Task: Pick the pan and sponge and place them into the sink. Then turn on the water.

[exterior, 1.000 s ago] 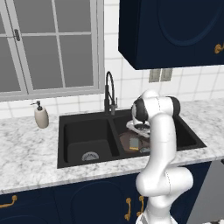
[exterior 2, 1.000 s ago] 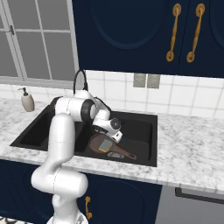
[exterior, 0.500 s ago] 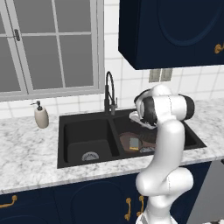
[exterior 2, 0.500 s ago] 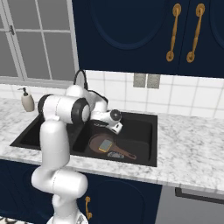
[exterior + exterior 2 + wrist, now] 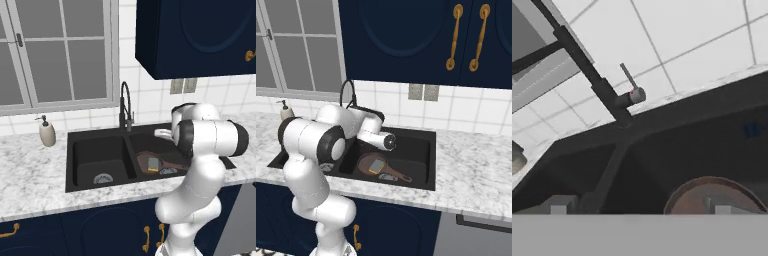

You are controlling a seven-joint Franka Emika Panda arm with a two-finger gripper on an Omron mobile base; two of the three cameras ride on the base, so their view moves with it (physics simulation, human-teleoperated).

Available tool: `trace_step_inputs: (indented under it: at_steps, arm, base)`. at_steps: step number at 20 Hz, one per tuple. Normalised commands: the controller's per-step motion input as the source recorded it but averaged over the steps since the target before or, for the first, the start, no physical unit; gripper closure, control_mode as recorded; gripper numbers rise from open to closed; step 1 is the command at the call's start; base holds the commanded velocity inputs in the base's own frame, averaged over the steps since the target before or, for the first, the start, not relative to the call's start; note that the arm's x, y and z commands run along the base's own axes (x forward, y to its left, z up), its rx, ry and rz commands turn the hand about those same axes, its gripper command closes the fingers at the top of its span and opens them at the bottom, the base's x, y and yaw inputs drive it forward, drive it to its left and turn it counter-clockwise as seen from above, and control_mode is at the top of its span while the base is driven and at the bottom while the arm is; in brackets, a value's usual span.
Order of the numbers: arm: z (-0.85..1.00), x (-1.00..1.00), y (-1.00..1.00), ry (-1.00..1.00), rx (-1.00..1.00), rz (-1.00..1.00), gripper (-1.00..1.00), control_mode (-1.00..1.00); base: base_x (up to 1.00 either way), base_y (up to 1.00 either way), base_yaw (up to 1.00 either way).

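The dark brown pan (image 5: 161,161) lies in the right basin of the black sink (image 5: 95,150), its handle pointing to the front right (image 5: 401,177). On the pan rests the small sponge (image 5: 153,163) (image 5: 375,166). In the hand view my gripper (image 5: 639,207) is open and empty, its fingertips (image 5: 559,205) wide apart above the pan's rim (image 5: 712,192). It faces the black faucet (image 5: 592,75) and the faucet's thin lever (image 5: 629,82), some way off. No water runs from the faucet (image 5: 125,106).
A beige soap dispenser (image 5: 46,133) stands on the marble counter left of the sink. White tiles and a window are behind the faucet, and dark blue cabinets hang above. My bulky white arm (image 5: 207,145) leans over the right basin.
The hand has lifted away from the pan and sponge and turned toward the faucet, with the elbow swinging down and right in the left base view. Pan and sponge stayed in the right basin.
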Motion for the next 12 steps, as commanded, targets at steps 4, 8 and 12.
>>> trace_step_inputs:
  at_steps: [4, 8, 12]
  arm:
    - [0.33, -0.40, 0.00, -0.24, -0.06, 0.33, -1.00, -1.00]
    - [0.26, -0.19, 0.00, -0.19, -0.03, 0.31, -1.00, -1.00]
    - [0.31, -0.15, 0.00, -0.17, 0.00, 0.27, -1.00, -1.00]
  base:
    - [0.00, 0.00, 0.00]
    - [0.00, 0.00, 0.00]
    - [0.00, 0.00, 0.00]
